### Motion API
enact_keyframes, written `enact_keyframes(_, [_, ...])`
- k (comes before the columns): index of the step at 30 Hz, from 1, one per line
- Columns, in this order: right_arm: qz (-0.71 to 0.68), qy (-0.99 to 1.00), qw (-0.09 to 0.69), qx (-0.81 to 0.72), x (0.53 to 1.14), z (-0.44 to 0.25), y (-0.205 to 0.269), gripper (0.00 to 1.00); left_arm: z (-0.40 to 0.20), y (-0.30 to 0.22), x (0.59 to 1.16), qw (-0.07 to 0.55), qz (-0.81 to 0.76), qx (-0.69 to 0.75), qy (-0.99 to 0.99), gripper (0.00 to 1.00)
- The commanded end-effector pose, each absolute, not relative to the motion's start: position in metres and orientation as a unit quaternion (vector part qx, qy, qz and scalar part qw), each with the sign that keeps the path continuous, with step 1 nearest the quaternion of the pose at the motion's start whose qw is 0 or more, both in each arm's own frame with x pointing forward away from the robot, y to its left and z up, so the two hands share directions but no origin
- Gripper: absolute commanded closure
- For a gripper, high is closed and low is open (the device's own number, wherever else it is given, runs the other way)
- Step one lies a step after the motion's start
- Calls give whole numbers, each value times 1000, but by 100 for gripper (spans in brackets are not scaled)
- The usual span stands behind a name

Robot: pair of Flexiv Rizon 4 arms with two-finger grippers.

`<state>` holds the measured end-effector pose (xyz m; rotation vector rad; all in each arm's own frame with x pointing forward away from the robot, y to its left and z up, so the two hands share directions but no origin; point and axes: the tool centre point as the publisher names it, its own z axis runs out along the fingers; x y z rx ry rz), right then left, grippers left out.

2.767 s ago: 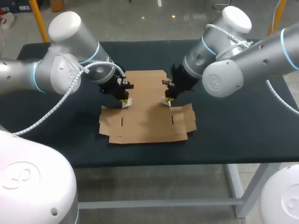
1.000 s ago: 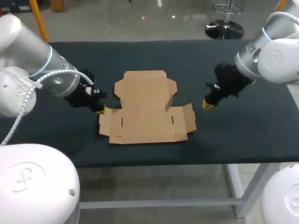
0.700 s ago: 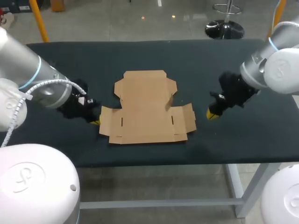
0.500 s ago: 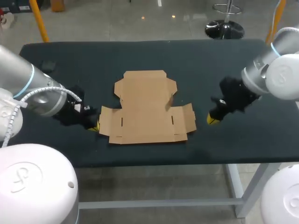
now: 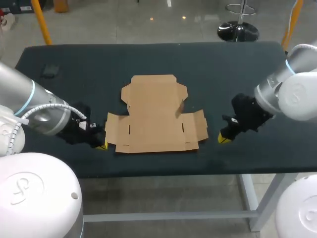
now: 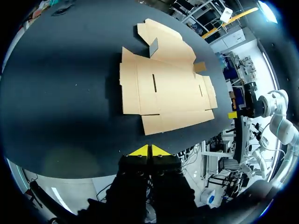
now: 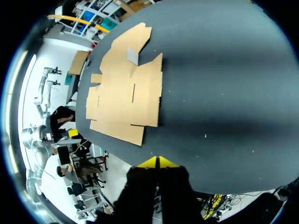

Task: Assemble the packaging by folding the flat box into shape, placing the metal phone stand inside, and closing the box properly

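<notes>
The flat brown cardboard box point(image 5: 153, 116) lies unfolded at the table's middle, with two small flaps point(image 5: 180, 105) raised. My left gripper point(image 5: 101, 146) is low by the box's near left corner, shut and empty. In the left wrist view its yellow tips point(image 6: 149, 150) meet, with the cardboard point(image 6: 163, 88) ahead of them. My right gripper point(image 5: 223, 139) hovers to the right of the box, also shut on nothing. Its joined tips point(image 7: 159, 162) point across dark table toward the cardboard point(image 7: 126, 88). No phone stand is clearly seen.
A small dark object point(image 5: 49, 71) sits at the table's far left; what it is cannot be told. The black table top point(image 5: 237, 69) stretches wide around the box. Both grippers are close to the front edge point(image 5: 163, 171).
Both arms have drawn outward off the cardboard and then toward the front edge, the left going left and the right going right. The box has stayed put.
</notes>
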<state>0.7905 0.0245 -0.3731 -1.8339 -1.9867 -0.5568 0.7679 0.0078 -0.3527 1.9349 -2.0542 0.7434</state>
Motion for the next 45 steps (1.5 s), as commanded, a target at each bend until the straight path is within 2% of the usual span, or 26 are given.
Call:
enact_keyframes(1, [-202, -706, 187, -653, 788, -384, 29, 100, -368, 3, 772, 119, 254, 655, -702, 100])
enact_keyframes(11, [-213, -699, 200, -653, 788, -399, 38, 100, -384, -2, 771, 141, 255, 659, -693, 100])
enact_keyframes(26, [-218, -694, 201, -656, 788, -400, 37, 100, -385, -1, 772, 141, 255, 659, -693, 100])
enact_keyframes(45, [-208, -692, 209, -659, 799, -418, 51, 100, -407, -7, 791, 191, 225, 692, -659, 100])
